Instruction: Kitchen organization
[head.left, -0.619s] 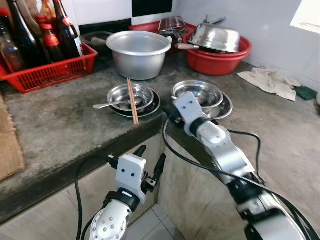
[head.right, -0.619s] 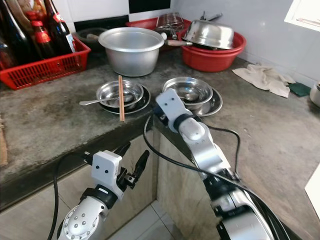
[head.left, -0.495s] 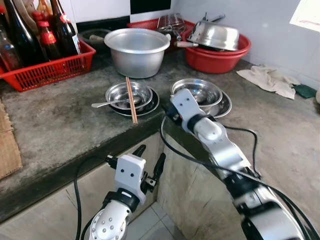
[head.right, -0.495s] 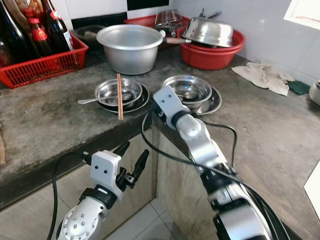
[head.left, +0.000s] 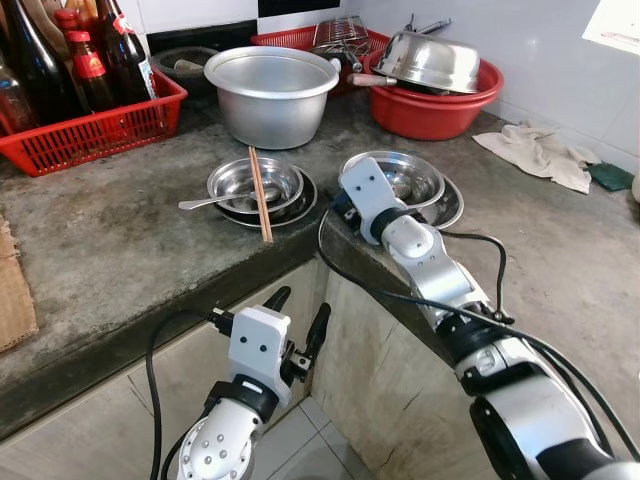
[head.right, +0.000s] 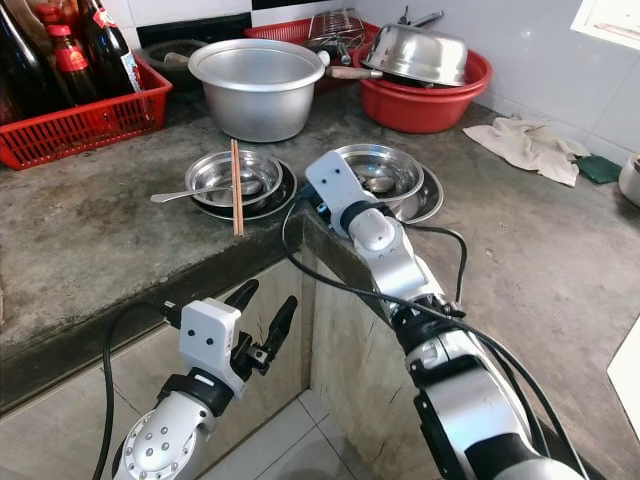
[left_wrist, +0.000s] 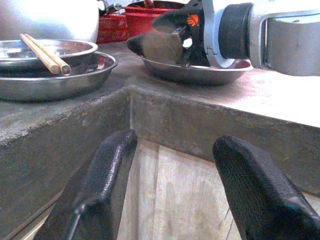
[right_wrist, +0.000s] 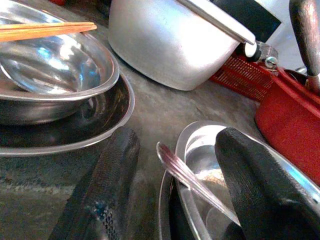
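Right gripper (right_wrist: 172, 170), fingers apart, sits at the right bowl's (head.left: 415, 180) near rim, straddling what looks like a spoon (right_wrist: 192, 180); left gripper (head.left: 298, 318) hangs open below the counter (head.left: 120, 250)

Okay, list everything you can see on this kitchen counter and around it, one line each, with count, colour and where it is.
Large aluminium pot: one, silver, back centre of counter.
Steel bowl on plate with wooden chopsticks and a spoon: one set, silver, in front of the pot.
Second steel bowl on plate: one set, silver, with a spoon inside, right of the first.
Red plastic basin: one, holding an upturned steel bowl, back right.
Red basket of bottles: one, back left.
Cloth: one, off-white, far right.
Left gripper: open, below the counter edge.
Right gripper: open, at the second bowl's rim.
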